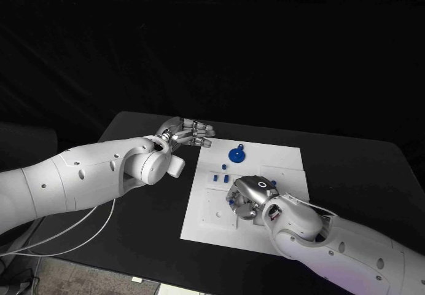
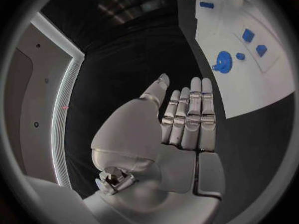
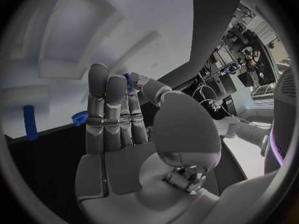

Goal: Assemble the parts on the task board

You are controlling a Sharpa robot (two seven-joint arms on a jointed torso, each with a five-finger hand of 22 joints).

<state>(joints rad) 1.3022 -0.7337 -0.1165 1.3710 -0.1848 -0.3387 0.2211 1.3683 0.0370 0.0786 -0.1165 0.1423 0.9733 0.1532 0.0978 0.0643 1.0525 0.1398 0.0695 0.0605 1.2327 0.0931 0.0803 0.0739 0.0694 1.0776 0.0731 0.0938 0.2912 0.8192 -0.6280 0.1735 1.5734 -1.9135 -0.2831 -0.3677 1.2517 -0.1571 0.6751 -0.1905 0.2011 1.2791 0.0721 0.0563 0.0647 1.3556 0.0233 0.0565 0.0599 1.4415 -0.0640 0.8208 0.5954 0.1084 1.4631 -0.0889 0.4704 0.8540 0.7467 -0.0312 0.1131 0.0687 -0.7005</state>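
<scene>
Your right hand [image 1: 248, 195] hovers over the white board [image 1: 284, 161]; its wrist camera reveals a small blue part [image 3: 127, 79] pinched at the fingertips. Your left hand [image 1: 188, 132] is released, fingers straight, over the table [image 1: 354, 166] beside the board's blue gear [image 1: 236, 155].

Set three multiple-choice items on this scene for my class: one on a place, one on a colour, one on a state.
1. Where is the robot's left hand?
A. Over the black table, beside the board
B. Over the board's middle
C. On the round part

2. What colour is the round toothed part on the flat white task board?
A. Red
B. Blue
C. Green

3. What is the left hand's state?
A. Grips a part
B. Holds nothing
C. Presses the board

Answers:
1 A: the left hand hangs over the black table, off the flat white task board.
2 B: the round toothed part is blue.
3 B: its fingers lie straight, with nothing in them.
</scene>
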